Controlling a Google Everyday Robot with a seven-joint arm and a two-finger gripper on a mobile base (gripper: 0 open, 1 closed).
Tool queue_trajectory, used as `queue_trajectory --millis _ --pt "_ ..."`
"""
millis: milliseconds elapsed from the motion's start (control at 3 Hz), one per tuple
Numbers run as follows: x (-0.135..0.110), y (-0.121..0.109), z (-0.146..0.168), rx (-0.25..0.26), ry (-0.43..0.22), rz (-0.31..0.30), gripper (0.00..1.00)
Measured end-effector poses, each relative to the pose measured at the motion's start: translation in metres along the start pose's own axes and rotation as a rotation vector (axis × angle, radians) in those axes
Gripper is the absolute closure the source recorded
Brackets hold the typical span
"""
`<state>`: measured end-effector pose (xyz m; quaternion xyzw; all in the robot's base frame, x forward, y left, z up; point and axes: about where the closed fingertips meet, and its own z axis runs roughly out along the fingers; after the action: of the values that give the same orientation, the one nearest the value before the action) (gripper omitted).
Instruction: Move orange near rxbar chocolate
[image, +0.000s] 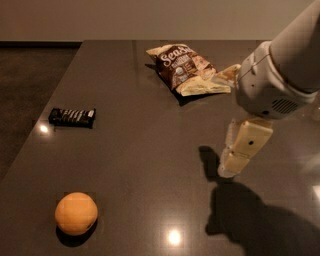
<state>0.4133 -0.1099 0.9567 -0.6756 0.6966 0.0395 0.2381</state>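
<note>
A dark, glossy tabletop (150, 150) fills the scene, with a pale wall behind its far edge and small glints of light on its surface. The orange (76, 213) sits by the front left corner, well apart from the chocolate bar (72, 117), which lies flat in its black wrapper near the left edge, farther back. A crinkled brown-and-cream chip bag (187, 67) rests near the far edge. The robot's white arm (280, 65) reaches in from the right edge, its cream gripper (227, 167) pointing down over the right half of the table, well apart from the orange. Its shadow falls toward the front right corner. The gripper is spread wide open.
</note>
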Motion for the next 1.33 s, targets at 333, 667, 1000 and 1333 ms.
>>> queue_trajectory --millis 333,667,1000,1333 --pt "-0.034 0.023 0.024 -0.050 -0.086 -0.071 0.00" --pt "-0.061 0.040 0.044 -0.107 -0.159 -0.097 0.00" --pt "-0.085 0.057 0.058 -0.147 -0.225 -0.092 0.00" --pt "-0.109 0.082 0.076 -0.180 -0.249 -0.131 0.00"
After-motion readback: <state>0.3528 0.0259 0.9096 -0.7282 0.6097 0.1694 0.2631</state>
